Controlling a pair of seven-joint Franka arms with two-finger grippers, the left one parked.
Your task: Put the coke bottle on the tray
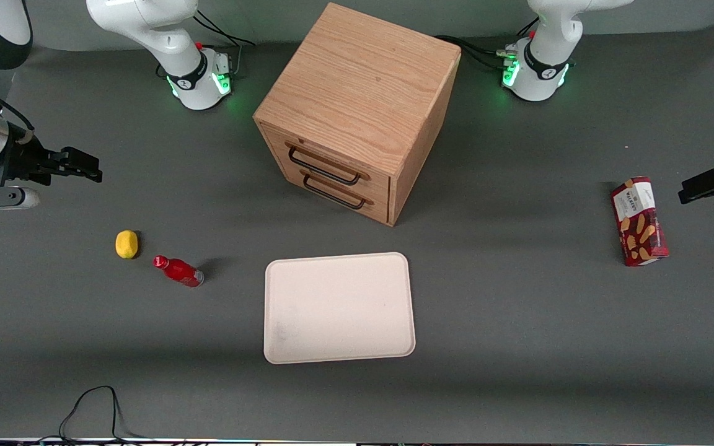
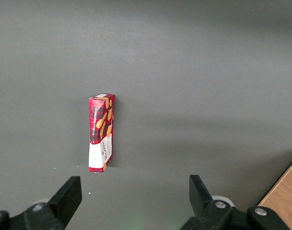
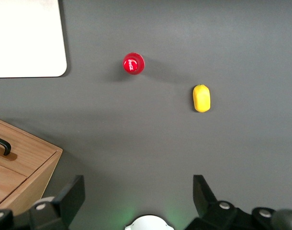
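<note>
Grey matte table [image 1: 518,322] filled every view, w/ soft shadow bands across it and a black cable [image 1: 93,409] looping at the edge nearest the front cam. Oak cabinet [image 1: 357,105] sat mid-table, turned at an angle, two drawers w/ black handles facing the tray [image 1: 338,306]. Tray was cream-white, flat, rounded corners, low rim, lying nearer the front cam than the cabinet, nothing on it.

Bottle [image 1: 178,271] was on the table, not on the tray – beside it toward the working arm's end, clear gap between. Red, glossy, red cap. Wrist cam looked straight down on the bottle [image 3: 133,63] and showed a round red disc, so it stood upright, long axis vertical, cap up; the front view's slant looked like camera angle. Yellow ball [image 1: 126,244] lay just beside it, further toward the working arm's end, apart, not touching.

Gripper [image 1: 75,166] hung over the table at the working arm's end, well apart from the bottle and farther from the front cam than it. Fingers [image 3: 72,194] apart, wide gap, nothing between them.

Red box [image 1: 639,221] lay flat toward the parked arm's end, well apart from everything else.
</note>
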